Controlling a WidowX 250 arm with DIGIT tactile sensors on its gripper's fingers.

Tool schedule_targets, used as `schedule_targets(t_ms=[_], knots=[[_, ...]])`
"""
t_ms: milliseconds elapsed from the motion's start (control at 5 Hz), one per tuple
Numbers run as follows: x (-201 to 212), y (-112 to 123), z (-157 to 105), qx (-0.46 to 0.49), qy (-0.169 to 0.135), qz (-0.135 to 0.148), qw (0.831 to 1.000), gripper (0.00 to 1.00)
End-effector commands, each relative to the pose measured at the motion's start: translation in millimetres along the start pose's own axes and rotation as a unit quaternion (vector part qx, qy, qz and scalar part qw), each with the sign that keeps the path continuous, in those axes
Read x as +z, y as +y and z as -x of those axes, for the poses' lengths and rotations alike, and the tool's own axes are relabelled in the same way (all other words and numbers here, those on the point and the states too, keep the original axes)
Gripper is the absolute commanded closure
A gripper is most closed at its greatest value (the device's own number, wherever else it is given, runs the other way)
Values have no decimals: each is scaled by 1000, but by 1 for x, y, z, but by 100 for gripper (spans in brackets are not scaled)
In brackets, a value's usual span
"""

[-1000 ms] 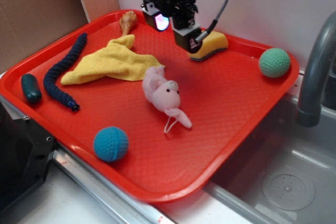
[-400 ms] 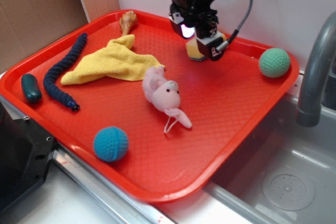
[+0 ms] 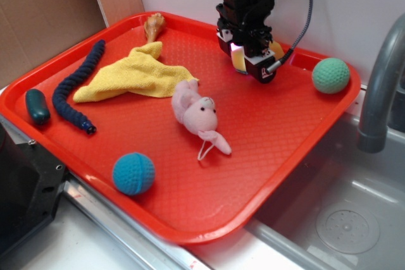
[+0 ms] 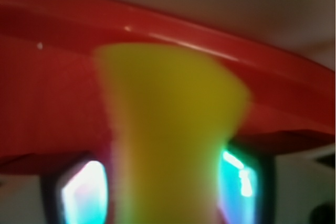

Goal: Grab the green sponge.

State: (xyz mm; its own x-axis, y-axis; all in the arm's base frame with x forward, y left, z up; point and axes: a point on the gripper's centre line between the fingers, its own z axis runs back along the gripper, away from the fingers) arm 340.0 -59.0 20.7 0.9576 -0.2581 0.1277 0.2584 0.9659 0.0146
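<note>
Fingers sit on both sides of the green sponge in my wrist view, spread about as wide as its narrow waist; whether they press it I cannot tell. Since a second ago the gripper has moved right and down over the sponge, which lies at the red tray's far edge. Now it mostly hides it, left of the light-green knitted ball.

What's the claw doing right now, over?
Gripper down astride green sponge, jaws either side, closure unclear. Sponge at tray's back edge. Nothing blocking.
</note>
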Motion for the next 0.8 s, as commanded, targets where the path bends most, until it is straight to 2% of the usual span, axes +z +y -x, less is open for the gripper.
schedule_targets(t_ms=[0,200,400,600], knots=[[32,18,12,20,-24,-12,999,100],[79,30,59,31,0,-6,999,100],[131,45,106,131,45,9,990,100],[177,40,156,155,15,-22,987,100]])
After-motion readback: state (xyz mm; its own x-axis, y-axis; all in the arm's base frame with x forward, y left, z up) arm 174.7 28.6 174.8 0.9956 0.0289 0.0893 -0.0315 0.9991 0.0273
